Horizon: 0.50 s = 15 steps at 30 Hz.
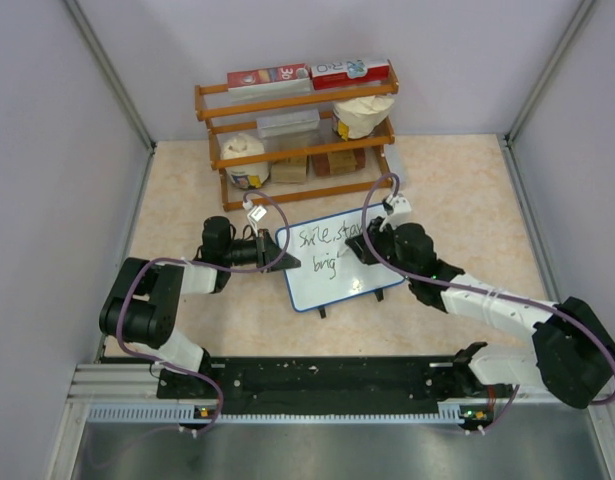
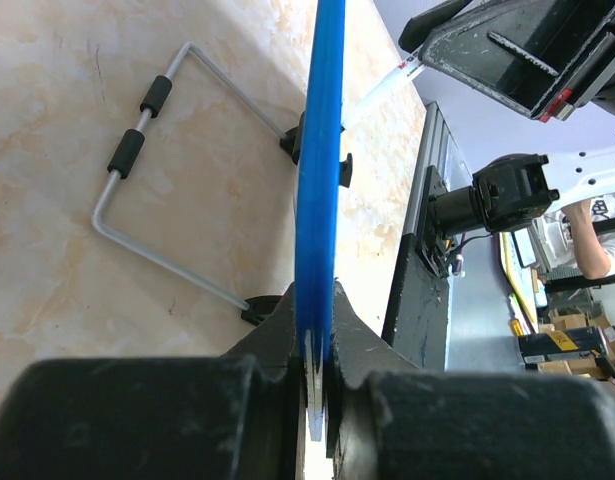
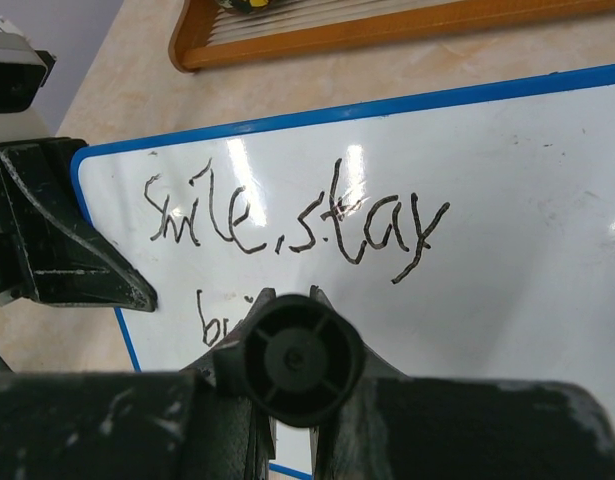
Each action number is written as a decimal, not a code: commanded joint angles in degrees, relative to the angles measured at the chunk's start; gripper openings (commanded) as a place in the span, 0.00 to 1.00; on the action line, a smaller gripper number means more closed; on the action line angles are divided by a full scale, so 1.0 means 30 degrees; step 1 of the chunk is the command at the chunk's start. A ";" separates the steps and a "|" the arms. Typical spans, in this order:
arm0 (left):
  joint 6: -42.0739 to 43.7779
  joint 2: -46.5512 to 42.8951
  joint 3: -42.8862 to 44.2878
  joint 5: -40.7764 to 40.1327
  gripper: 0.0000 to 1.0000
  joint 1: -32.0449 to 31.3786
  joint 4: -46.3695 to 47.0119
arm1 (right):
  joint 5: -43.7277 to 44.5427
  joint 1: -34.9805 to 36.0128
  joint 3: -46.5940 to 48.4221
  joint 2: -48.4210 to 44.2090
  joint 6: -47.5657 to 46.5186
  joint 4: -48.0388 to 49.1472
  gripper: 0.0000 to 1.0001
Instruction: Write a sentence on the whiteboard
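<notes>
The whiteboard [image 1: 339, 262], white with a thin blue frame, stands tilted mid-table. My left gripper [image 1: 277, 250] is shut on its left edge; in the left wrist view the blue frame edge [image 2: 322, 150] runs up from between the fingers. The sentence [image 3: 287, 215] reads "smile, stay" on the top line, with "bri" starting the second line [image 3: 215, 322]. My right gripper [image 1: 359, 243] is shut on a black marker [image 3: 295, 358], seen end-on, its tip against the board and hidden behind it.
A wooden rack [image 1: 297, 130] with boxes and tubs stands behind the board. The board's wire stand [image 2: 152, 180] with black sleeves rests on the beige tabletop. Grey walls close in both sides. A black rail [image 1: 317, 385] lies at the near edge.
</notes>
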 commanded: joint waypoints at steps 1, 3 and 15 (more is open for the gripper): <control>0.0911 0.0405 -0.0092 -0.1336 0.00 0.0004 -0.0635 | -0.0072 -0.0140 -0.0530 -0.0385 -0.0141 -0.0159 0.00; 0.0882 0.0434 -0.0063 -0.1278 0.00 0.0004 -0.0635 | -0.0159 -0.0140 -0.0648 -0.0415 -0.0112 -0.0276 0.00; 0.0911 0.0376 -0.0092 -0.1365 0.00 0.0004 -0.0664 | -0.0367 -0.0140 -0.1322 -0.0415 0.0151 -0.0013 0.00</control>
